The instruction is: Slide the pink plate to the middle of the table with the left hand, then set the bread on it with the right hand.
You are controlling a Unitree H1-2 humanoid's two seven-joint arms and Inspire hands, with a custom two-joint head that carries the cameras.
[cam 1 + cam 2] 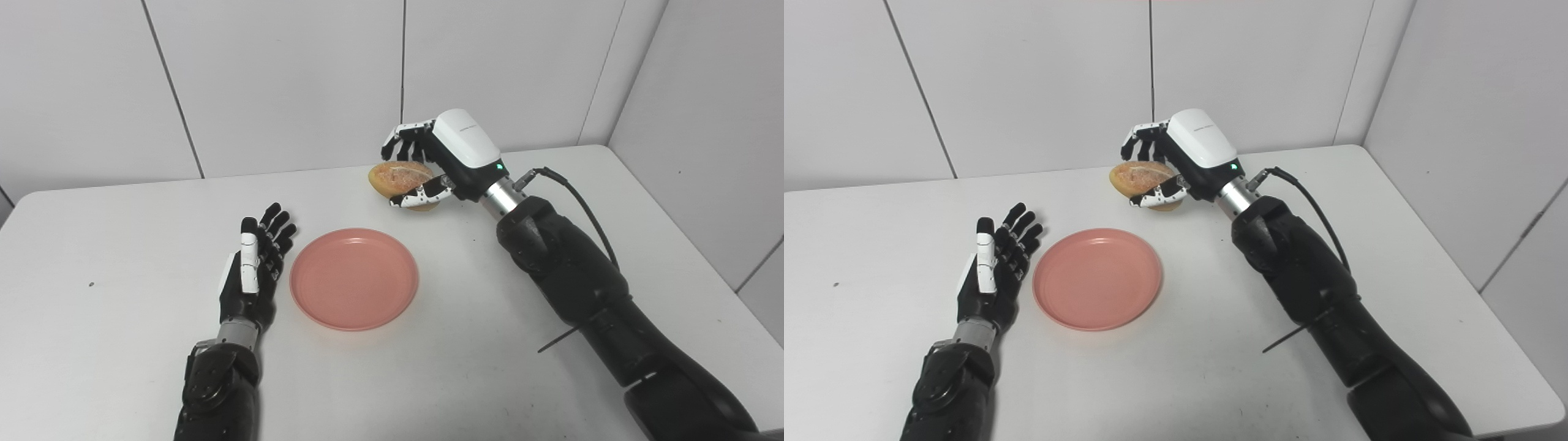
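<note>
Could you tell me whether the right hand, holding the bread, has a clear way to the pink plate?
Probably yes. The right hand grips the bread just behind the pink plate, which lies bare, and the open left hand rests beside it.

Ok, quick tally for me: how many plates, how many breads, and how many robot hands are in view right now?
Pink plate: 1
Bread: 1, held in the right hand
Robot hands: 2, counting the open left hand beside the plate
Total: 4
</note>
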